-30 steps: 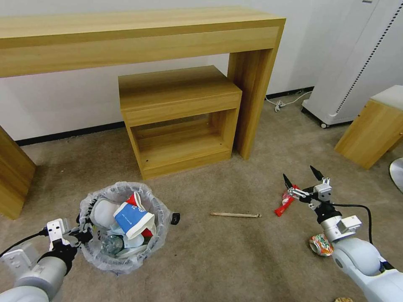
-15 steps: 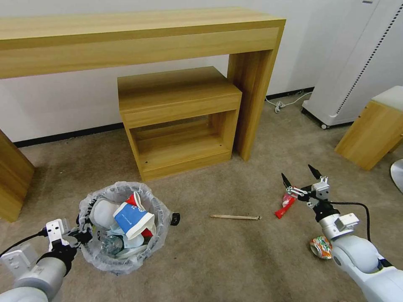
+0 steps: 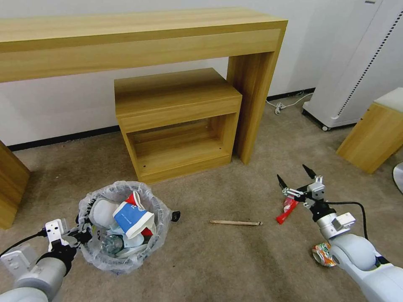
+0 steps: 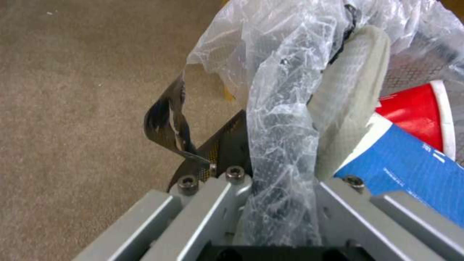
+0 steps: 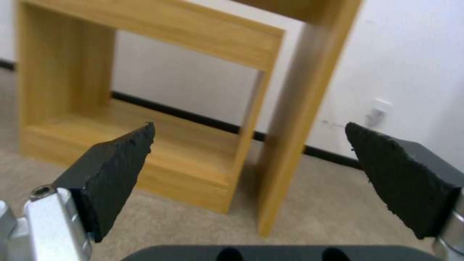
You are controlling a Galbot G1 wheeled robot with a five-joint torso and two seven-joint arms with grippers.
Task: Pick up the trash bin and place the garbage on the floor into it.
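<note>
Litter fills the bin (image 3: pixel 121 228), which stands on the floor (image 3: pixel 235 260) at lower left with the left pincer (image 3: pixel 79 235) clamped on its bag-covered rim (image 4: pixel 278 152); a white slipper (image 4: pixel 353 98) and a red and blue cup (image 3: pixel 132 216) sit inside. Right pincer (image 3: pixel 294 181) hangs spread wide and empty above a red wrapper (image 3: pixel 286 209). A stick (image 3: pixel 236 222) lies between bin and wrapper, and a can (image 3: pixel 323 253) lies beside the right arm.
</note>
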